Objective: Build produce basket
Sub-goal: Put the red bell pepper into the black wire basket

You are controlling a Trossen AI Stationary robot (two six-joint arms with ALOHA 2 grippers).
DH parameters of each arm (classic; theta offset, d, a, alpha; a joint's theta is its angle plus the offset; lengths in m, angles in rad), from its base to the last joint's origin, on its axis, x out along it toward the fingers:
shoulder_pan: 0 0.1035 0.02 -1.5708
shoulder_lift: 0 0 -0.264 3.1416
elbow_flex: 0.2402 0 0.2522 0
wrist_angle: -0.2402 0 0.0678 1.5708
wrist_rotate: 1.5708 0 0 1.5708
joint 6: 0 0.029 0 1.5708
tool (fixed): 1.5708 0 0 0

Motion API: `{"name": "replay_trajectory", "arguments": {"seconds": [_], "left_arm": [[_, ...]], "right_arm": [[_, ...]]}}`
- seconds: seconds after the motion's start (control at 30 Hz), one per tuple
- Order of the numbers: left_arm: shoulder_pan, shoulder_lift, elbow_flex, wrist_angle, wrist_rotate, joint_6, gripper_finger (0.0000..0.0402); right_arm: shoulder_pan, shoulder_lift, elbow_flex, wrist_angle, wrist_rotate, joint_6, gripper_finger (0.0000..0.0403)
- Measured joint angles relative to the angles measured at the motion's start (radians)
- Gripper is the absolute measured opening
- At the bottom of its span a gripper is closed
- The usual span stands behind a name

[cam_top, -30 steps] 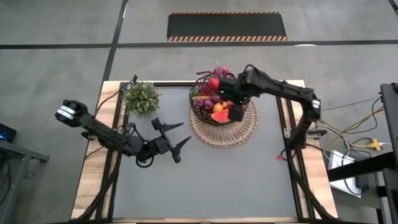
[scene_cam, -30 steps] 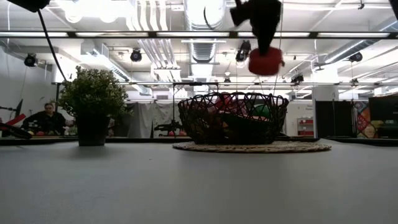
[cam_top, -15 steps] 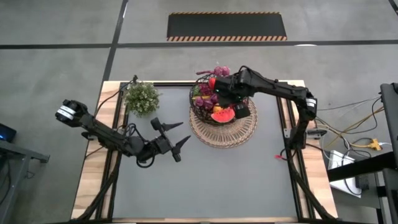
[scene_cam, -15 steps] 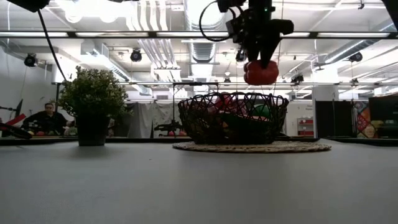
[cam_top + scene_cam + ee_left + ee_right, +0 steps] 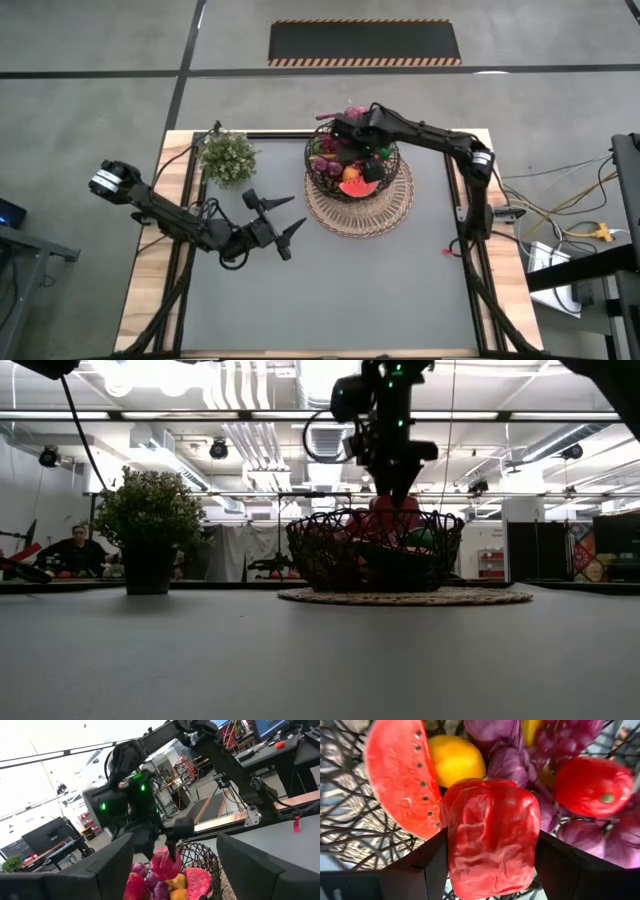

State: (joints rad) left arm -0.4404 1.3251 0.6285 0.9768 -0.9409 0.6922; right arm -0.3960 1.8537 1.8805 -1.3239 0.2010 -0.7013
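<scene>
The dark wire-mesh basket (image 5: 316, 172) stands on a round woven mat (image 5: 362, 214) at the table's far middle. It holds a watermelon slice (image 5: 395, 775), an orange (image 5: 456, 760), purple grapes (image 5: 512, 762) and a red pepper (image 5: 592, 785). My right gripper (image 5: 358, 152) reaches into the basket from above, shut on another red pepper (image 5: 492, 837). In the low view this pepper (image 5: 390, 510) is at the height of the basket's rim. My left gripper (image 5: 297, 212) waits open over the table, left of the mat, pointing at the basket (image 5: 200, 855). My right gripper pinches the red pepper between its two fingers (image 5: 427, 865), one on each of its opposite sides (image 5: 455, 855). It comes from above, pointing down. The pepper hangs over the watermelon slice and the orange; I cannot tell whether it rests on them.
A small bushy green plant (image 5: 228, 157) in a dark pot stands at the far left of the table. Bare grey table (image 5: 330, 290) lies nearer than the mat. Wooden strips (image 5: 145, 290) line the table's sides. A person sits far off in the room (image 5: 75, 550).
My right gripper has carried the red pepper from above the basket's right side toward the table's left and far edge. It has then come down until the pepper is at rim height inside the basket. The gripper has also turned on the way. It has stayed shut on the pepper.
</scene>
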Motion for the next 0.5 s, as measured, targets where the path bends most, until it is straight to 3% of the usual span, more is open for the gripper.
{"name": "replay_trajectory", "arguments": {"seconds": [0.33, 0.5], "left_arm": [[0.000, 0.000, 0.000, 0.001, 0.000, 0.001, 0.0266], [0.000, 0.000, 0.000, 0.001, 0.000, 0.002, 0.0266]], "right_arm": [[-0.039, 0.062, -0.004, -0.006, -0.003, -0.018, 0.0231], [-0.039, 0.066, -0.005, -0.005, -0.003, 0.024, 0.0252]]}}
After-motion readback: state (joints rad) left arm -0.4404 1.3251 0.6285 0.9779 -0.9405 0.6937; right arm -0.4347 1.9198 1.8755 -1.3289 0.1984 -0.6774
